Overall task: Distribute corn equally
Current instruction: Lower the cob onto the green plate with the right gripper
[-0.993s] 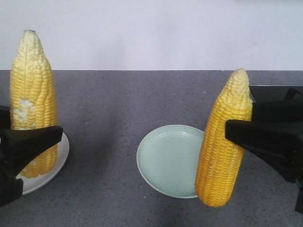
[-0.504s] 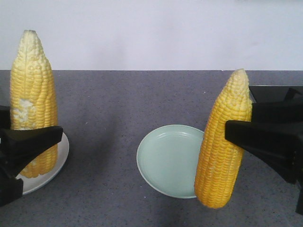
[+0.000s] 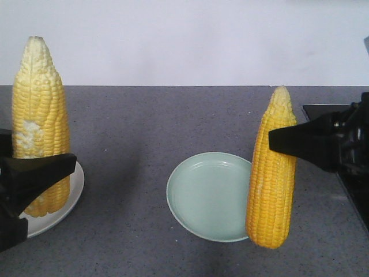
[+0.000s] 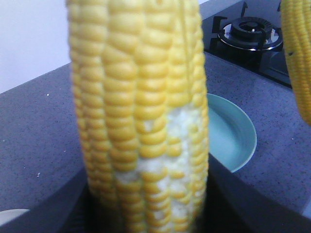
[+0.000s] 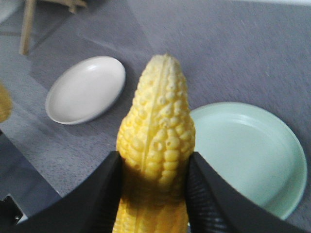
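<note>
We see the black left gripper (image 3: 34,173) clamped on an upright yellow corn cob with a whitish patch (image 3: 39,115), held over a white round plate (image 3: 72,196). The black right gripper (image 3: 300,141) is closed around a second yellow tapered cob (image 3: 271,173), upright above the right rim of a pale green round plate (image 3: 202,196) on the grey speckled counter (image 3: 144,121).

Even, bright, softly shadowed light — front view sharp, both wrist views soft, the near corn (image 4: 141,121) blurred.
</note>
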`<action>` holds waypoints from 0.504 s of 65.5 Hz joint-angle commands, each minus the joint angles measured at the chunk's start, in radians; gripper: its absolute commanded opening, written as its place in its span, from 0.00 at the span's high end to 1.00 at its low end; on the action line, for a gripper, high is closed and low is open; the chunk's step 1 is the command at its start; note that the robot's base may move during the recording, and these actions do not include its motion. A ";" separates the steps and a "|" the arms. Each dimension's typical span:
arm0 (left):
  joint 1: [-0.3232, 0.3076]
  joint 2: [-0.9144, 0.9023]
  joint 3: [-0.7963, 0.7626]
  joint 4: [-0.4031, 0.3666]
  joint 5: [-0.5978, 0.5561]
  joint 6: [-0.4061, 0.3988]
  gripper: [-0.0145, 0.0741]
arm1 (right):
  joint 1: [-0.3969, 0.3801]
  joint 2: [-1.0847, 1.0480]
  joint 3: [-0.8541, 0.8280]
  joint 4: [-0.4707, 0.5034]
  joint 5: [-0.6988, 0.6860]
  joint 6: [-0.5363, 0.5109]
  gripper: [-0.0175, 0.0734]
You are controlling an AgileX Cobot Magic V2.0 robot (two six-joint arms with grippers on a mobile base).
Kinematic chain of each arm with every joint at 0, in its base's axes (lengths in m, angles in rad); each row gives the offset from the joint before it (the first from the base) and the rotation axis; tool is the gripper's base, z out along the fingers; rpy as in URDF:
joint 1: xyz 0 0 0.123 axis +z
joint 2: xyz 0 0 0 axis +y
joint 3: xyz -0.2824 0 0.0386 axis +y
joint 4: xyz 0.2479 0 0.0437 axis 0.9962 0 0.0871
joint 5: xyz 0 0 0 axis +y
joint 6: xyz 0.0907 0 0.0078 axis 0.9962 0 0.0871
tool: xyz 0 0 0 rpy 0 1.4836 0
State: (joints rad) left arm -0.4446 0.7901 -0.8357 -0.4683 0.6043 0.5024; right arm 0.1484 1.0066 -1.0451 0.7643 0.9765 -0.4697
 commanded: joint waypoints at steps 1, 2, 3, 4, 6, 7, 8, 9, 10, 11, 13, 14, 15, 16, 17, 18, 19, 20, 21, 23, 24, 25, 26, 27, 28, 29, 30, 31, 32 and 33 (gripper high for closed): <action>0.000 -0.008 -0.027 -0.028 -0.060 -0.001 0.57 | -0.004 0.065 -0.098 -0.029 0.016 0.096 0.56; 0.000 -0.008 -0.027 -0.028 -0.060 -0.001 0.57 | -0.004 0.083 -0.107 -0.030 0.022 0.102 0.56; 0.000 -0.008 -0.027 -0.028 -0.060 -0.001 0.57 | -0.004 0.095 -0.120 -0.030 0.028 0.108 0.56; 0.000 -0.008 -0.027 -0.028 -0.060 -0.001 0.57 | -0.004 0.101 -0.124 -0.031 0.034 0.111 0.56; 0.000 -0.008 -0.027 -0.028 -0.060 -0.001 0.57 | -0.004 0.124 -0.140 -0.031 0.047 0.126 0.56; 0.000 -0.008 -0.027 -0.028 -0.060 -0.001 0.57 | -0.004 0.141 -0.148 -0.031 0.053 0.131 0.56; 0.000 -0.008 -0.027 -0.028 -0.060 -0.001 0.57 | -0.004 0.154 -0.160 -0.031 0.059 0.136 0.56; 0.000 -0.008 -0.027 -0.028 -0.060 -0.001 0.57 | -0.004 0.166 -0.168 -0.031 0.064 0.141 0.56; 0.000 -0.008 -0.027 -0.028 -0.060 -0.001 0.57 | -0.004 0.178 -0.176 -0.031 0.069 0.145 0.56; 0.000 -0.008 -0.027 -0.028 -0.060 -0.001 0.57 | -0.004 0.190 -0.183 -0.031 0.076 0.148 0.56; 0.000 -0.008 -0.027 -0.028 -0.060 -0.001 0.57 | -0.004 0.214 -0.198 -0.031 0.083 0.154 0.56; 0.000 -0.008 -0.027 -0.028 -0.060 -0.001 0.57 | -0.004 0.227 -0.205 -0.031 0.087 0.157 0.56; 0.000 -0.008 -0.027 -0.028 -0.060 -0.001 0.57 | -0.004 0.240 -0.213 -0.031 0.091 0.160 0.56; 0.000 -0.008 -0.027 -0.028 -0.060 -0.001 0.57 | -0.004 0.252 -0.220 -0.031 0.096 0.165 0.56; 0.000 -0.008 -0.027 -0.028 -0.060 -0.001 0.57 | -0.004 0.265 -0.227 -0.031 0.100 0.172 0.56; 0.000 -0.008 -0.027 -0.028 -0.060 -0.001 0.57 | -0.004 0.284 -0.234 -0.031 0.102 0.177 0.56; 0.000 -0.008 -0.027 -0.028 -0.060 -0.001 0.57 | -0.004 0.297 -0.240 -0.031 0.105 0.181 0.56; 0.000 -0.008 -0.027 -0.028 -0.060 -0.001 0.57 | -0.004 0.310 -0.250 -0.029 0.107 0.185 0.56; 0.000 -0.008 -0.027 -0.028 -0.060 -0.001 0.57 | -0.004 0.323 -0.257 -0.028 0.110 0.188 0.56; 0.000 -0.008 -0.027 -0.028 -0.060 -0.001 0.57 | -0.004 0.349 -0.269 -0.022 0.116 0.194 0.55; 0.000 -0.008 -0.027 -0.028 -0.060 -0.001 0.57 | -0.004 0.363 -0.275 -0.021 0.119 0.199 0.55; 0.000 -0.008 -0.027 -0.028 -0.060 -0.001 0.57 | -0.004 0.382 -0.281 -0.017 0.121 0.200 0.55; 0.000 -0.008 -0.027 -0.028 -0.060 -0.001 0.57 | -0.004 0.395 -0.289 -0.015 0.124 0.201 0.55; 0.000 -0.008 -0.027 -0.028 -0.060 -0.001 0.57 | -0.004 0.402 -0.292 -0.014 0.126 0.202 0.55; 0.000 -0.008 -0.027 -0.028 -0.060 -0.001 0.57 | -0.004 0.415 -0.296 -0.012 0.127 0.203 0.55; 0.000 -0.008 -0.027 -0.028 -0.060 -0.001 0.57 | -0.004 0.428 -0.301 -0.009 0.130 0.205 0.55; 0.000 -0.008 -0.027 -0.028 -0.060 -0.001 0.57 | -0.004 0.447 -0.306 -0.006 0.131 0.205 0.55; 0.000 -0.008 -0.027 -0.028 -0.060 -0.001 0.57 | -0.004 0.460 -0.311 -0.003 0.132 0.205 0.55; 0.000 -0.008 -0.027 -0.028 -0.060 -0.001 0.57 | -0.004 0.472 -0.315 0.002 0.135 0.205 0.55; 0.000 -0.008 -0.027 -0.028 -0.060 -0.001 0.57 | -0.004 0.484 -0.318 0.006 0.136 0.205 0.55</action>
State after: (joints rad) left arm -0.4446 0.7901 -0.8357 -0.4683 0.6043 0.5024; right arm 0.1484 1.4498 -1.3082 0.7049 1.1203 -0.2705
